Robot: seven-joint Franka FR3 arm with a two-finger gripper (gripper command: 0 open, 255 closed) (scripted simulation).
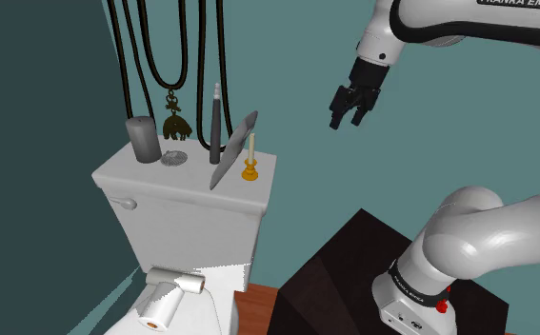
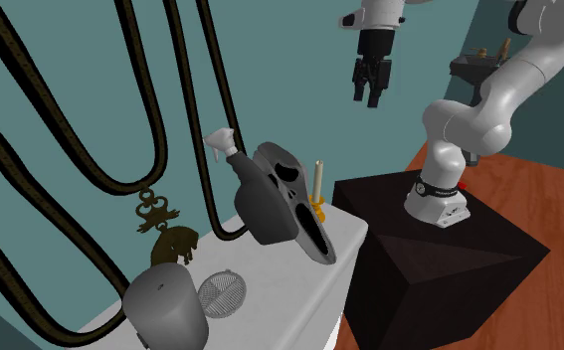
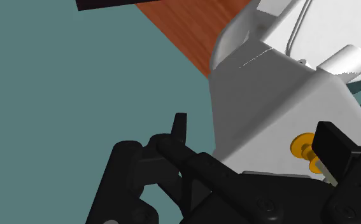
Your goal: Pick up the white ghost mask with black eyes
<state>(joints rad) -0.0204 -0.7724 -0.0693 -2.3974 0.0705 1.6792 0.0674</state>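
Note:
The ghost mask point(image 1: 234, 150) is drawn grey with black eyes and a long black mouth. It stands tilted on edge on the white toilet tank lid point(image 1: 187, 181), leaning beside a candle. In the second exterior view the mask point(image 2: 284, 204) faces the camera. My gripper point(image 1: 348, 122) hangs in the air above the tank and off to the shoulder view's right, well apart from the mask, pointing downward. Its fingers stand apart with nothing between them, as seen in the second exterior view point(image 2: 368, 96) and the wrist view point(image 3: 255, 127).
On the lid stand a candle in a yellow holder point(image 1: 250, 162), a grey cylinder point(image 1: 144, 139), a round mesh disc point(image 1: 173, 159) and a dark spray bottle point(image 1: 216, 119). Black cables and an elephant ornament point(image 1: 173, 124) hang on the teal wall. A paper roll point(image 1: 163, 303) lies below.

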